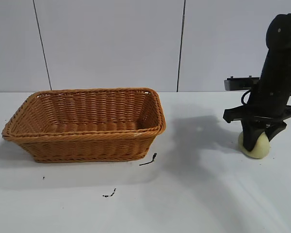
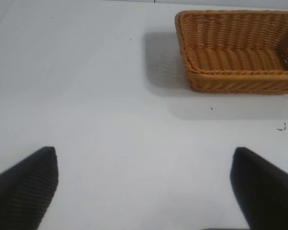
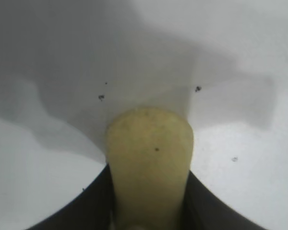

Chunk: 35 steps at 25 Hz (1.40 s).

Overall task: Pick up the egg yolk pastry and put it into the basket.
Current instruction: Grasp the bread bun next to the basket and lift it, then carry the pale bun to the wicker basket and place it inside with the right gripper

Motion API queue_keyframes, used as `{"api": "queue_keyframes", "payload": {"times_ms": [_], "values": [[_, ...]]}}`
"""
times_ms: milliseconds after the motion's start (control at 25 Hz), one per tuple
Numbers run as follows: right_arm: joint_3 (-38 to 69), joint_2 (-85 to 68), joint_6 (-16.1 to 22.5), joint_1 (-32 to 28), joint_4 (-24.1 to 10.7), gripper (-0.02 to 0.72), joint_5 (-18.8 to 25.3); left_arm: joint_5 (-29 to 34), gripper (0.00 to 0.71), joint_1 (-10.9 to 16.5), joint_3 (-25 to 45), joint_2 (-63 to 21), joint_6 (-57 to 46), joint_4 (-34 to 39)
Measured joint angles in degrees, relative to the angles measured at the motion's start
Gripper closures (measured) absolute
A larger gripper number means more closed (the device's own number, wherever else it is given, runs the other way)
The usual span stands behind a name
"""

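Across the whole scene spreads the white table [image 1: 194, 204], smooth and matte, backed by a pale panelled wall [image 1: 111, 43] with thin dark seams. At about nine o'clock from the table's middle in the exterior view sits the basket [image 1: 85, 145], a large rectangular piece of orange-brown woven wicker with flared sides and a braided rim; nothing can be seen inside it. It casts a soft shadow on the table to its side.

Over at three o'clock stands the right arm [image 1: 279, 73], black and bulky, reaching down from the right edge. Its right gripper [image 1: 255, 141] points down at the table, and its jaws are drawn in narrow against the egg yolk pastry [image 1: 254, 145], one dark finger on each flank. The right wrist view confirms this: the pastry fills the gap between the two fingers and touches both. The pastry rests on the table, well apart from the basket, with open tabletop between them and nothing standing in the way.

That pastry is a small pale yellow-cream lump, rounded and dull-surfaced, with a tiny dark speck on it.

Only the left gripper [image 2: 144, 187] shows of the other arm, in the left wrist view, its two dark ribbed fingers [image 2: 24, 187] spread wide above bare table, with the basket off toward one o'clock.

Smallest are a short black scrap [image 1: 149, 160] just beside the basket's near corner at five o'clock and a few dark crumbs [image 1: 109, 194] nearer the front.
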Motion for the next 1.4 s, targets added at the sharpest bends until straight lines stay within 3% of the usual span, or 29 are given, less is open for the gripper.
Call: {"api": "queue_keyframes", "payload": {"times_ms": [280, 520, 760, 1000, 1160, 1400], "values": [[-0.6, -0.05, -0.31, 0.0, 0.05, 0.591, 1.21, 0.0, 0.014, 0.0, 0.0, 0.0, 0.0, 0.0], [-8.72, -0.35, -0.31, 0.0, 0.7, 0.601, 10.16, 0.0, 0.014, 0.0, 0.0, 0.0, 0.0, 0.0], [-23.89, -3.02, -0.31, 0.0, 1.12, 0.601, 19.55, 0.0, 0.014, 0.0, 0.0, 0.0, 0.0, 0.0], [-33.2, -3.13, 1.86, 0.54, 1.52, 0.601, 21.43, 0.0, 0.014, 0.0, 0.0, 0.0, 0.0, 0.0], [-36.27, -3.13, 1.91, 5.05, 0.01, 0.601, 21.67, 0.0, 0.014, 0.0, 0.0, 0.0, 0.0, 0.0], [-41.11, -3.13, 1.91, 17.23, -3.69, 0.601, 21.72, 0.0, 0.014, 0.0, 0.0, 0.0, 0.0, 0.0]]}}
